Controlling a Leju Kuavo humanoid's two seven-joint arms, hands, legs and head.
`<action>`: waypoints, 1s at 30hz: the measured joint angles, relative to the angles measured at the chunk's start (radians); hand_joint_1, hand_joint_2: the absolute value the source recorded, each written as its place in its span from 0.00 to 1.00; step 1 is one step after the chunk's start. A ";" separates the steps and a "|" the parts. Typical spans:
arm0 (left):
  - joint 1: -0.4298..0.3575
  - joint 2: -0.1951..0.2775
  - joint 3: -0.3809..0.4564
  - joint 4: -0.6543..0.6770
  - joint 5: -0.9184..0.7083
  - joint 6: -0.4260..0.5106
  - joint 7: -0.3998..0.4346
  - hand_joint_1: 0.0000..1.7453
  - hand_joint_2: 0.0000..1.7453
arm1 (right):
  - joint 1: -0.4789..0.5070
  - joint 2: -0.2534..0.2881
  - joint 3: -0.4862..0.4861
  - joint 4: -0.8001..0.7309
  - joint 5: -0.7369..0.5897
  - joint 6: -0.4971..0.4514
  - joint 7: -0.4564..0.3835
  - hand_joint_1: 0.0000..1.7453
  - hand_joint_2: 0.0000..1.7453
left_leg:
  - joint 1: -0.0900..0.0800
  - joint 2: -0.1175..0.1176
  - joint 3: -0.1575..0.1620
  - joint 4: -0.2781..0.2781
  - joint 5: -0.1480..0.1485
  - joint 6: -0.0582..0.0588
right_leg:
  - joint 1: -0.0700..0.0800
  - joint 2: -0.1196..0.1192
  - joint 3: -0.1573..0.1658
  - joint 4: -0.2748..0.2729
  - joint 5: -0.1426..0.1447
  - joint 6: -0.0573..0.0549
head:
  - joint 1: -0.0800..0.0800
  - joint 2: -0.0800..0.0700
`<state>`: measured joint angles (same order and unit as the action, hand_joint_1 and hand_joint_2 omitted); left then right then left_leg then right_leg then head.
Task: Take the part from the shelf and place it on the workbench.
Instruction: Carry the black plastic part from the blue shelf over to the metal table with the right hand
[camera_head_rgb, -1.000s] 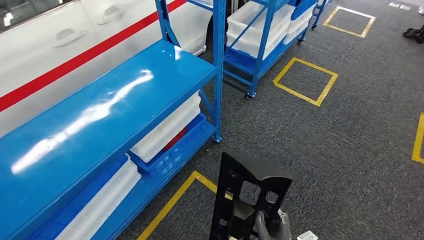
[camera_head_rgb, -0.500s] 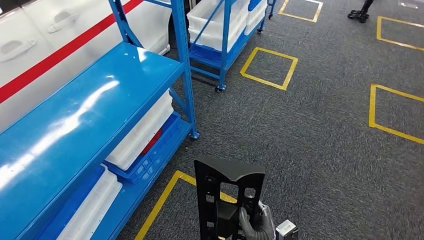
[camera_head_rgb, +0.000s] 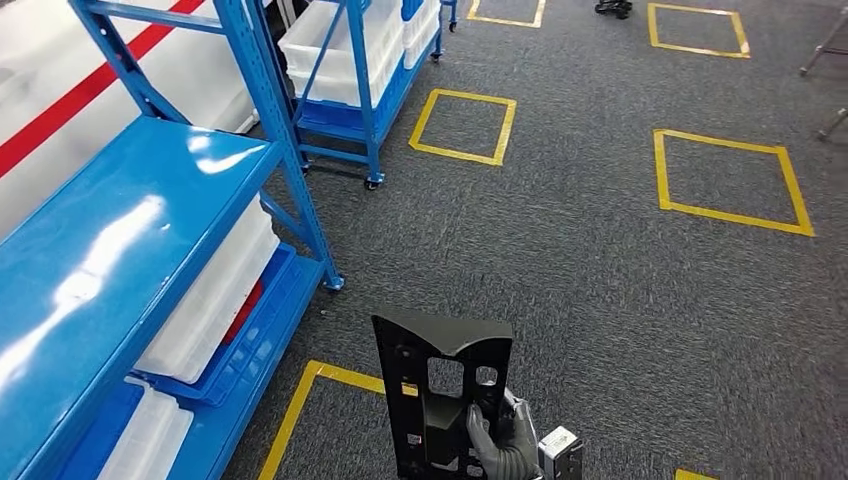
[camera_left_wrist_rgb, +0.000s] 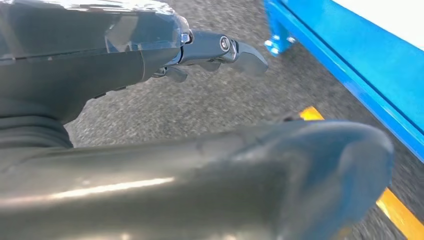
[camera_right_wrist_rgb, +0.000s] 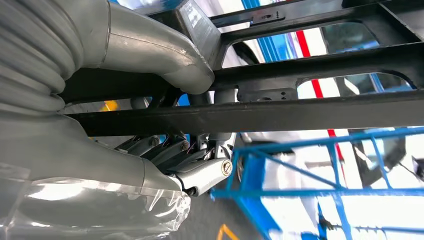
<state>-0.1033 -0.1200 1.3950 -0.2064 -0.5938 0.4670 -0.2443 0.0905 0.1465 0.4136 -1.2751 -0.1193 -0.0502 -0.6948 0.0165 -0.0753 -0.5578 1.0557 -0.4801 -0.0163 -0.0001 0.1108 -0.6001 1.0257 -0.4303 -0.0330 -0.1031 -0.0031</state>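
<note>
Down at the bottom of the head view, the right hand (camera_head_rgb: 503, 447) has its fingers wrapped around the black part (camera_head_rgb: 441, 395), gripping it near its lower right side and holding it upright over the grey carpet (camera_head_rgb: 600, 260). The part's bottom end is cut off by the frame edge, so its full shape can't be seen. From the right wrist view you get the thumb (camera_right_wrist_rgb: 165, 55) pressed on one side of the part's bars (camera_right_wrist_rgb: 310, 107) and the darker fingers (camera_right_wrist_rgb: 175, 152) curled on the other, pretty clearly clamped on it.

The left hand (camera_left_wrist_rgb: 150, 55) is harder to read: in the left wrist view its fingers (camera_left_wrist_rgb: 235, 47) stick out over the carpet with nothing visibly in them, looks spread, but the thick blurry thumb (camera_left_wrist_rgb: 225, 180) blocks a lot.

Off to the left stands the blue shelf (camera_head_rgb: 110, 260) with white bins (camera_head_rgb: 205, 300) on its lower levels, partly hidden under the top board. Yellow floor squares (camera_head_rgb: 725, 185) sit further out.
</note>
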 joint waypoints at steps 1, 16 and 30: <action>0.000 0.000 0.001 0.000 0.002 0.001 0.000 0.00 0.00 | -0.004 0.000 0.002 0.000 0.001 -0.002 0.000 1.00 1.00 | -0.001 -0.019 0.010 -0.029 0.007 0.002 | -0.002 0.012 -0.005 0.003 0.001 0.006 | 0.000 0.000; -0.001 -0.004 0.008 0.000 0.016 -0.012 -0.005 0.00 0.00 | -0.021 -0.005 0.004 -0.003 0.002 -0.009 0.000 1.00 1.00 | -0.010 0.177 0.037 -0.056 -0.001 0.009 | -0.012 -0.174 -0.010 0.017 -0.012 0.038 | 0.001 0.000; -0.001 -0.003 0.024 0.000 0.032 -0.016 -0.008 0.00 0.00 | -0.036 0.000 0.005 0.008 0.019 -0.013 0.000 1.00 1.00 | -0.004 0.014 -0.025 0.028 0.001 0.002 | 0.003 -0.006 0.001 0.001 -0.006 -0.010 | 0.000 0.000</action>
<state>-0.1043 -0.1230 1.4189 -0.2065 -0.5622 0.4506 -0.2522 0.0545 0.1462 0.4188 -1.2672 -0.1002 -0.0629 -0.6950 0.0129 -0.0617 -0.5831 1.0839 -0.4789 -0.0142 0.0029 0.1043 -0.5994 1.0266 -0.4360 -0.0426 -0.1026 -0.0031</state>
